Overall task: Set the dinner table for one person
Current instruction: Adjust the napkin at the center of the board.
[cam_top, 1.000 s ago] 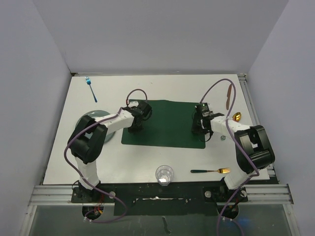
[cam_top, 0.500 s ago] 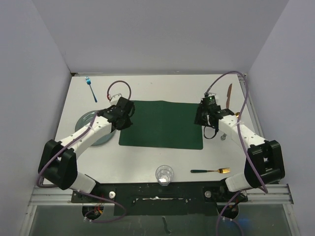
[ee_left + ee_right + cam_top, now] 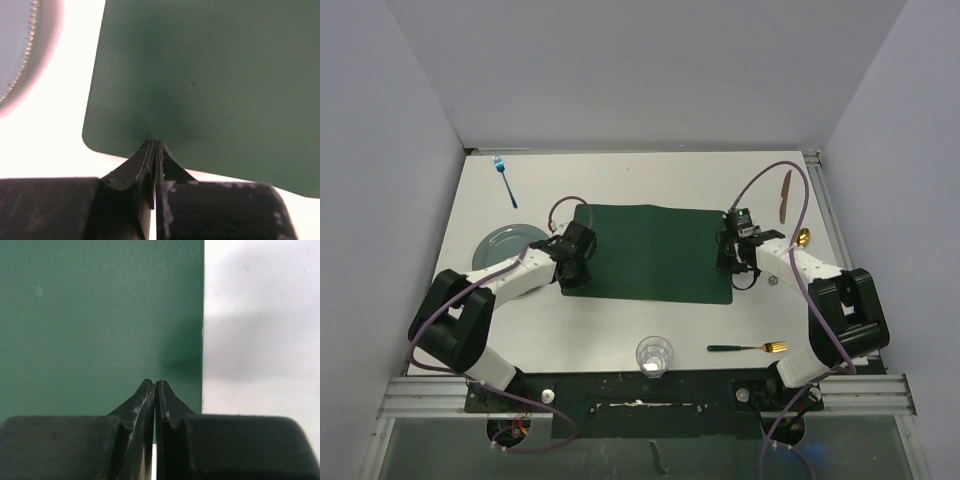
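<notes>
Bench (image 3: 620, 330): white top with metal rails, carrying everything; the setting for one looks barely begun.
Placemat (image 3: 655, 255): dark green, lying flat at the bench's middle, its long edges seemingly a touch askew to the near rail.
Left end effector (image 3: 155, 145): fingers pressed together right at the mat's left-hand edge; I cannot tell whether the edge is nipped between them.
Right end effector (image 3: 155, 384): fingers pressed together, tips low over the mat just inside its right edge; any hold on it is equally unclear.
Step in hand: squaring the mat, I judge.
Handling advice: move both ends together and low, so the thin sheet slides rather than buckles; stop with the long edge parallel to the near rail.
Plate (image 3: 500, 240): grey, just left of the mat, partly under the left arm.
Glass (image 3: 655, 355): clear, by the near rail, apart from the mat.
Gold fork (image 3: 750, 348): front right.
Knife (image 3: 785, 195): near the right rail.
Spoon (image 3: 803, 237): beside the right rail.
Blue fork (image 3: 505, 180): far left corner.
</notes>
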Controlling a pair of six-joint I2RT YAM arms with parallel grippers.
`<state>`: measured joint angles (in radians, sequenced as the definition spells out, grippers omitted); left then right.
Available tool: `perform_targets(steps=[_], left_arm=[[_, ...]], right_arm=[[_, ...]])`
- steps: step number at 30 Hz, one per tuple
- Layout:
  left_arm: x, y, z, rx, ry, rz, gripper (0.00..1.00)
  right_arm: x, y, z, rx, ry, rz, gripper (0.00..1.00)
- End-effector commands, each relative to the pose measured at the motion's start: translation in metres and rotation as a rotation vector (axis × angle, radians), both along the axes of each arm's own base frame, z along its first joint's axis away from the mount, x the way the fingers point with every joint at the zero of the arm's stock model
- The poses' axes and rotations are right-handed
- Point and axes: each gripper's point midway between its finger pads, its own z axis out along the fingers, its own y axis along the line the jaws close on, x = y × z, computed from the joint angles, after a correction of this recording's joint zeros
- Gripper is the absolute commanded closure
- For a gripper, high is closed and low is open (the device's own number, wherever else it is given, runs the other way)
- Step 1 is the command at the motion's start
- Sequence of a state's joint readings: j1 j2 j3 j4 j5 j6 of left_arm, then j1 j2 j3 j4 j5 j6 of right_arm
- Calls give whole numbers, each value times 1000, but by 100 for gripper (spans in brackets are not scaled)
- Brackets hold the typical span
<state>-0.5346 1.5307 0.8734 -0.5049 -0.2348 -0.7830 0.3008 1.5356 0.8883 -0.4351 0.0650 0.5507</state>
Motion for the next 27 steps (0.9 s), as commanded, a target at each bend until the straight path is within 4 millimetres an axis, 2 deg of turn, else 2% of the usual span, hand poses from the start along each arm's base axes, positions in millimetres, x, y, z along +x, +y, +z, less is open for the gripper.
perform_targets(steps=[1,8,18,27], left_arm=[[16,-16,-4,-45,-35,-17,100],[11,-19,-22,-20,18,-42,100],[2,-24,-18,-30,30,-71,100],[-4,-24,-12,-30,27,-83,100]], right_arm=[[11,5,5,21,-44,-4,99],[14,1,-8,-14,-5,-6,99],[27,2,-25,-52,40,12,99],[31,2,-29,-68,60,19,99]])
